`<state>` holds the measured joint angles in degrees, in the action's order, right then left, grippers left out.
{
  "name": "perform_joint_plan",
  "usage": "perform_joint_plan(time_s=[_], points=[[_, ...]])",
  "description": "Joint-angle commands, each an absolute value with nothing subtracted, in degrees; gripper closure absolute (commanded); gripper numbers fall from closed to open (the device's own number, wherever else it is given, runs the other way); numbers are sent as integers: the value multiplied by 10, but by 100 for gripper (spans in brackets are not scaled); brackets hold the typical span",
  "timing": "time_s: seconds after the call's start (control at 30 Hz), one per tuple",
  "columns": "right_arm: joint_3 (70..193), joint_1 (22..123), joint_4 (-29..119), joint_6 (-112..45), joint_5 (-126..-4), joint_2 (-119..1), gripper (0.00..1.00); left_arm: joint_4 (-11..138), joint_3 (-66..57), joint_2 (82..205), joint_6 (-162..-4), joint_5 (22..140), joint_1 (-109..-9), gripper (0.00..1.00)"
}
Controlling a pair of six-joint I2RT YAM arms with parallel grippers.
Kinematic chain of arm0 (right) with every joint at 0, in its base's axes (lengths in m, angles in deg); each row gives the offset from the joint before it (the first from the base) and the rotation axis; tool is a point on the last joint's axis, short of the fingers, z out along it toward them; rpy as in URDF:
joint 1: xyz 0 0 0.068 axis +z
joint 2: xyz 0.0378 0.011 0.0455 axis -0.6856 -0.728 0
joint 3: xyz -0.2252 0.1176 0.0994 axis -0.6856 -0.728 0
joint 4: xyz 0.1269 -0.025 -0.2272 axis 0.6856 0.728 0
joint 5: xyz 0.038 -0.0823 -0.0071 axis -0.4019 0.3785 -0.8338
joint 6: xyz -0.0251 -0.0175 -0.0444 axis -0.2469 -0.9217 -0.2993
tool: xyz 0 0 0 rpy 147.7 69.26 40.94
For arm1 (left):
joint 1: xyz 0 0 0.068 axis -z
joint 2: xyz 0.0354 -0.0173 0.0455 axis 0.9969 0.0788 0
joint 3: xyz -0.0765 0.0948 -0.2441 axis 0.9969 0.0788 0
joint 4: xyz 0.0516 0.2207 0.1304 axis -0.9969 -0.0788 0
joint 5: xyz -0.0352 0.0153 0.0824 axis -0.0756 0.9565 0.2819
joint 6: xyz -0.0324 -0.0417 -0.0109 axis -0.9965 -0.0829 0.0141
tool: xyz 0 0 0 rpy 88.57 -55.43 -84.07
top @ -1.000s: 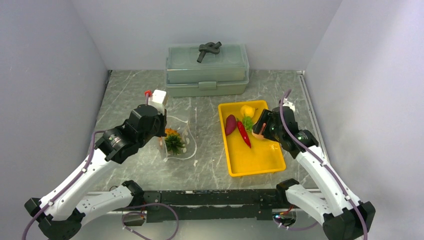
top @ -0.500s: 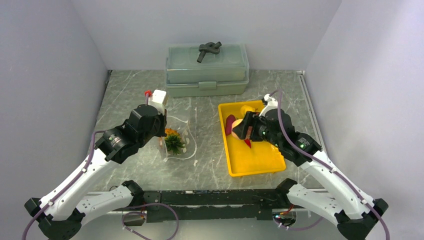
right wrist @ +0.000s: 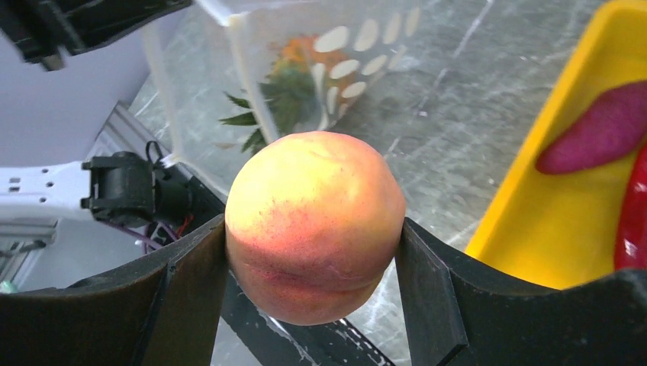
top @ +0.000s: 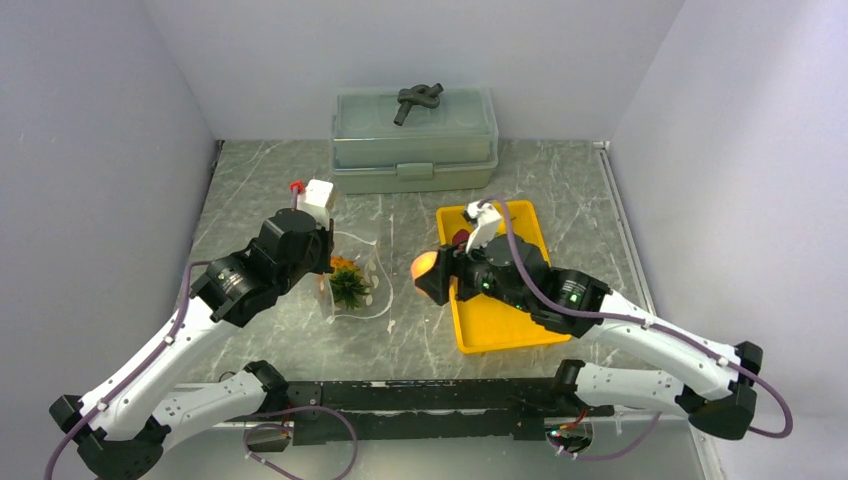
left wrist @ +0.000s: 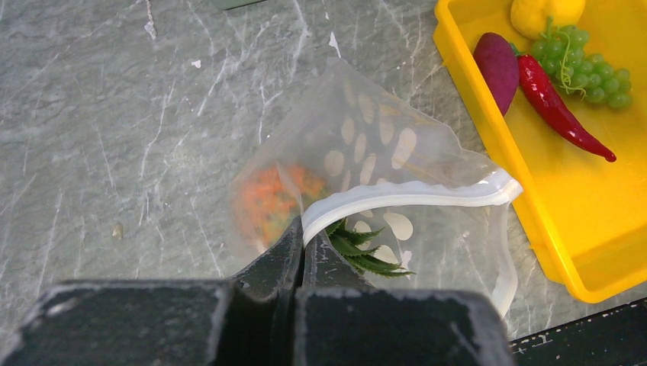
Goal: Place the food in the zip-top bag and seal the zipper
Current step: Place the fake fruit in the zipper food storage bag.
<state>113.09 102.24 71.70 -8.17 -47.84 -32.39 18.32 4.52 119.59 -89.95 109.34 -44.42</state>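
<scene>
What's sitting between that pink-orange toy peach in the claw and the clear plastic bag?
Nothing. The top external view shows only a bare strip of grey marbled tabletop between the pink-orange toy peach and the clear zip-top bag.

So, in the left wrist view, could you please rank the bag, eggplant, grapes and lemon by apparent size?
Zip-top bag, clearly largest.
Grapes and eggplant, too alike to separate.
Lemon shows smallest, but the frame edge crops it, so unsure.
</scene>
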Motion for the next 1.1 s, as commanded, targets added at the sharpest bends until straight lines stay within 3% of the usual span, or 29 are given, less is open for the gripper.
perform_joint_plan(time_s=[0.0,0.37,1.07], points=[[1189,1077,656,-119,-424,-359,69,191,45,1195,-893,1086,-446,100],[1273,1162,621,-167,-361,-479,69,191,45,1197,-894,1083,-446,100],[1323,1171,565,-171,-307,-625,69,191,44,1200,-896,1078,-446,100]])
